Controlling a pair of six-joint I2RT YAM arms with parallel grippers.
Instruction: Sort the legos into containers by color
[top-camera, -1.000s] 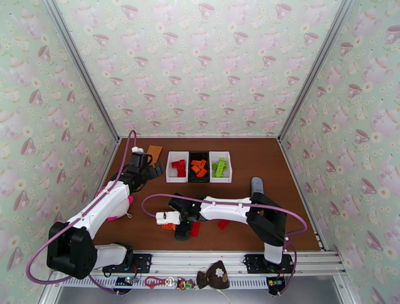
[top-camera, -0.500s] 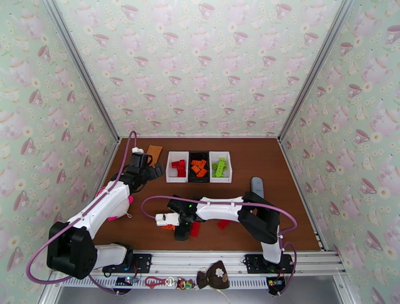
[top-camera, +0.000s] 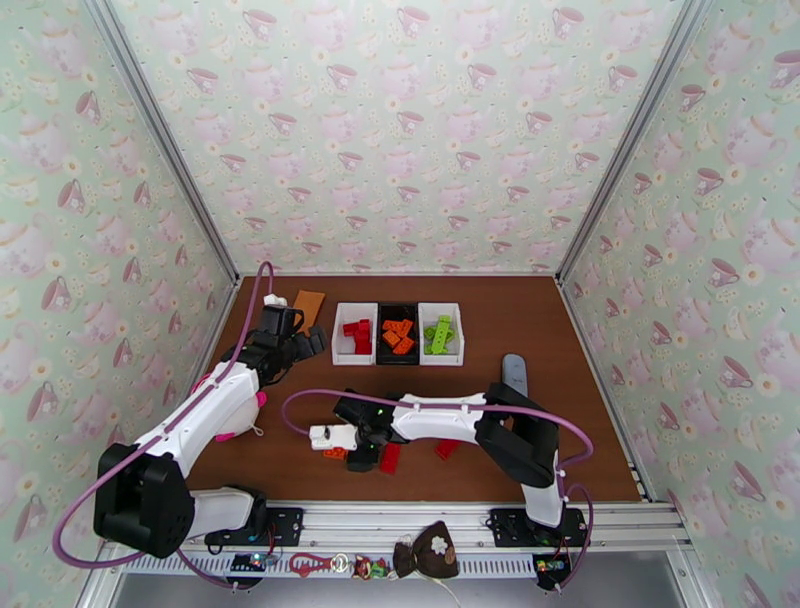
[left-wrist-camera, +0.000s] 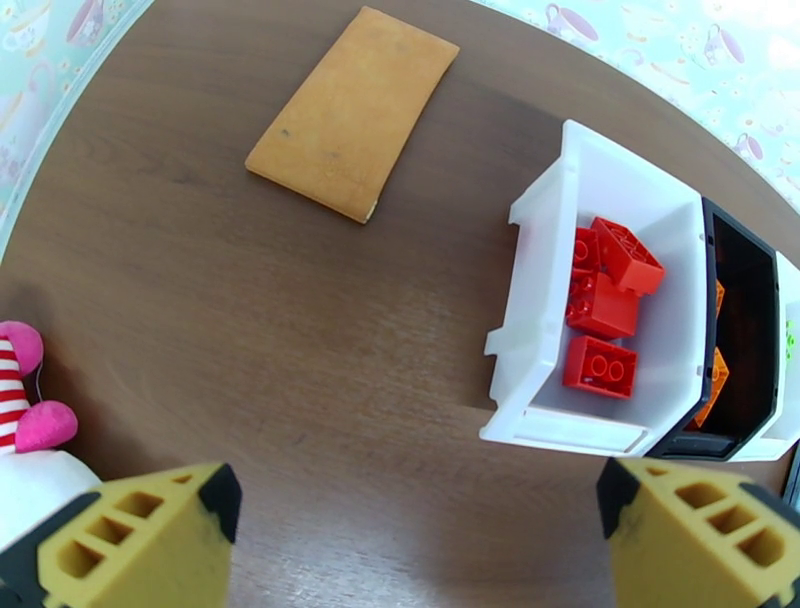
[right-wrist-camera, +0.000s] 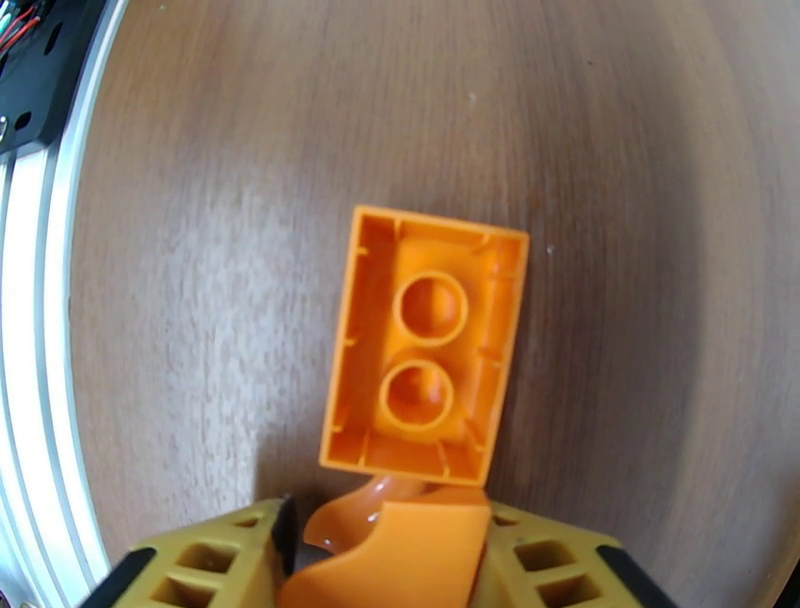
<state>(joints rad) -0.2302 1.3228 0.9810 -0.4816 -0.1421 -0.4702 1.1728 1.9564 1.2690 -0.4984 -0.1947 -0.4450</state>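
Observation:
Three containers stand in a row: a white bin (top-camera: 355, 312) with red legos (left-wrist-camera: 600, 310), a black bin (top-camera: 398, 308) with orange ones, and a white bin (top-camera: 441, 310) with lime green ones. My left gripper (left-wrist-camera: 415, 530) hangs open near the first white bin (left-wrist-camera: 525, 330), holding nothing. My right gripper (right-wrist-camera: 390, 570) is low over the near table, its yellow fingers (right-wrist-camera: 210, 560) pressed on a small orange lego (right-wrist-camera: 400, 555). An upside-down orange brick (right-wrist-camera: 425, 345) lies just ahead of it. Two red bricks (top-camera: 390, 458) (top-camera: 447, 448) lie beside the right arm.
A flat orange card (left-wrist-camera: 352, 112) lies at the back left. The pink-and-white plush toy (left-wrist-camera: 25, 400) sits under the left arm. A grey oblong object (top-camera: 514, 372) rests right of the bins. The metal rail (right-wrist-camera: 30, 300) borders the near table edge.
The right gripper's jaws have closed in from wide open onto the small orange lego, and its wrist has shifted slightly left. The left arm has stayed put.

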